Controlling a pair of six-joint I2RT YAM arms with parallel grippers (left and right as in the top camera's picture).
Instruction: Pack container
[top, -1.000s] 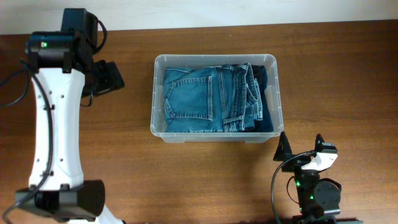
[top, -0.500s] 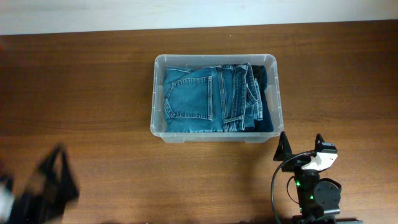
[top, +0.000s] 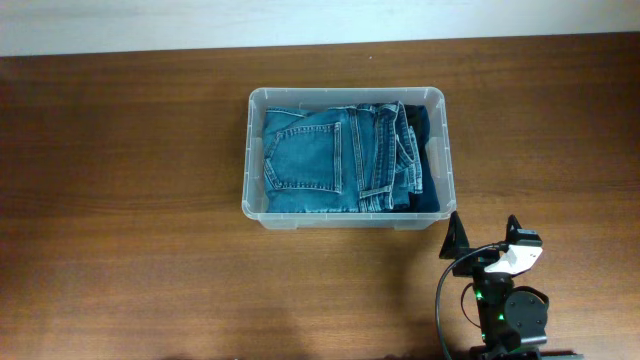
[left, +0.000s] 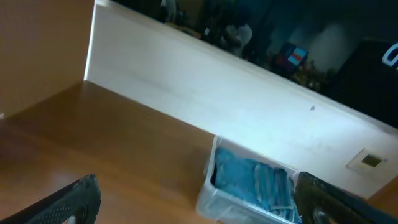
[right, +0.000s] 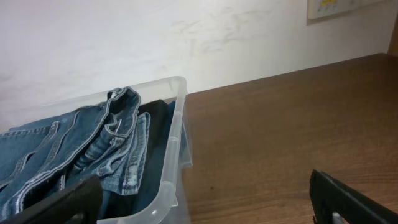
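The container (top: 345, 93), a clear plastic bin, stands at the table's middle. Folded blue jeans (top: 320, 160) fill it, with a dark garment (top: 428, 150) along its right side. My right gripper (top: 486, 232) is open and empty, just below the bin's front right corner. The right wrist view shows the bin's rim (right: 177, 124) and the jeans (right: 81, 143) close ahead of the open fingers (right: 202, 186). My left arm is out of the overhead view. The left wrist view shows its open, empty fingers (left: 194, 202), with the bin (left: 208, 199) and jeans (left: 249, 180) some way ahead.
The brown wooden table (top: 130, 200) runs to a white wall (top: 300, 20) at the back. The right arm's base and black cable (top: 500, 315) sit at the front right edge.
My left arm stood at the table's left, swung down to the front left as a blur, and is now gone from the overhead view. The right arm and the bin have not moved.
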